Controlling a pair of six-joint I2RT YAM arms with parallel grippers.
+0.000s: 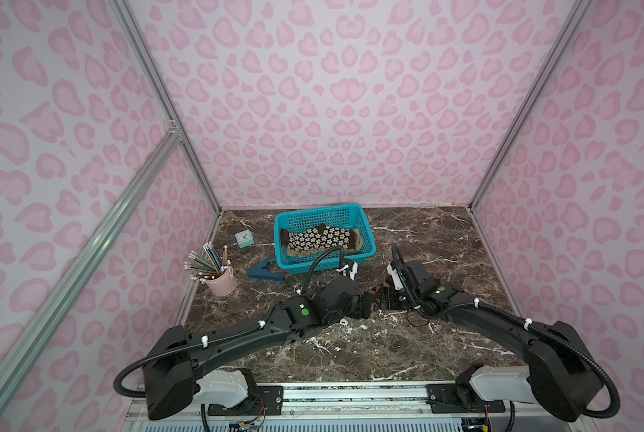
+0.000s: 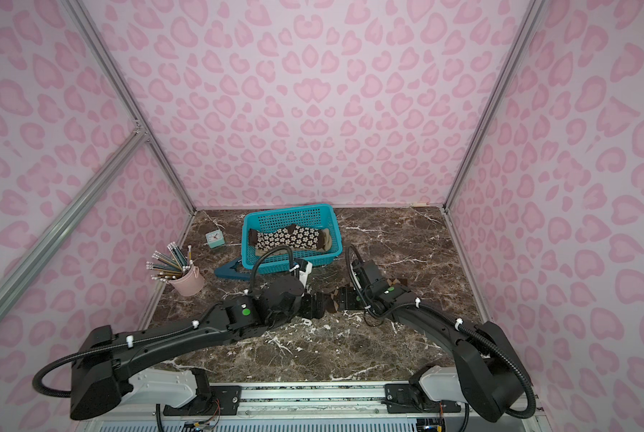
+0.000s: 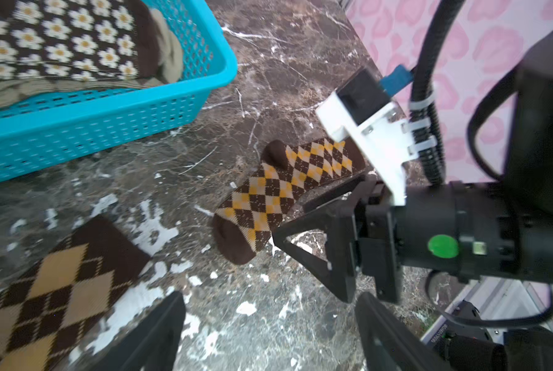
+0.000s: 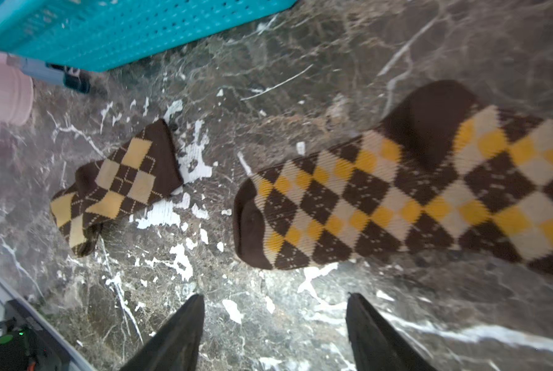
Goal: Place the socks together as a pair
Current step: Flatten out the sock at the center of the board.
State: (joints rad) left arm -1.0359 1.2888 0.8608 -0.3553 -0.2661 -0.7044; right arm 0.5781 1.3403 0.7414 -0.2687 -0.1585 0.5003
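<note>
Two argyle socks lie flat on the marble table, a short gap between them. The brown-orange argyle sock (image 4: 397, 199) (image 3: 288, 192) has small yellow and cream diamonds. The tan argyle sock (image 4: 117, 186) (image 3: 53, 289) has larger diamonds. My left gripper (image 3: 270, 298) (image 1: 367, 305) is open over bare marble, with the tan sock off to one side of it. My right gripper (image 4: 275, 308) (image 1: 382, 299) is open too, just short of the brown-orange sock's toe, holding nothing. In both top views the arms hide most of both socks; a scrap of argyle (image 2: 331, 299) shows between the grippers.
A turquoise basket (image 1: 365, 239) at the back holds a dark brown flowered sock (image 1: 320, 237) lying on an olive-tan one (image 1: 305, 252). Left of it stand a small mint clock (image 1: 244, 238), a pink cup of pencils (image 1: 221, 282) and a dark teal tool (image 1: 264, 271).
</note>
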